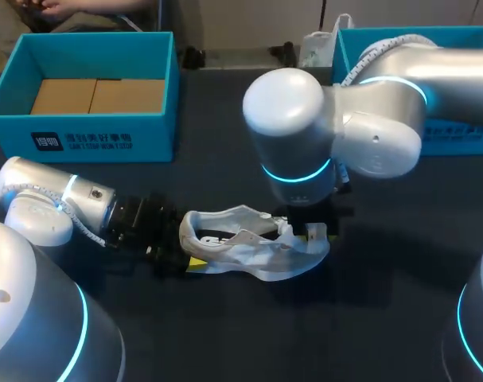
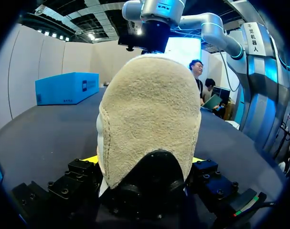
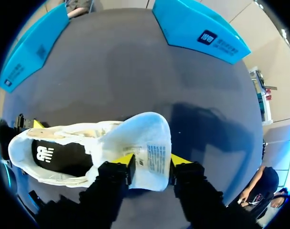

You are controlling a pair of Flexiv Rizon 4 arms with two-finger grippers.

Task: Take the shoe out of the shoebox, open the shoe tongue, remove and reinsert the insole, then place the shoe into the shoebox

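Behind the shoe [image 1: 249,248], my left hand [image 2: 144,162] clamps its heel as anchor; my right hand [image 3: 152,164] pinches the tongue [image 3: 142,136], baring the insole [image 3: 59,155].

Head cam high, behind, looking down; L wrist close behind shared shoe [image 1: 249,251], R wrist above it.
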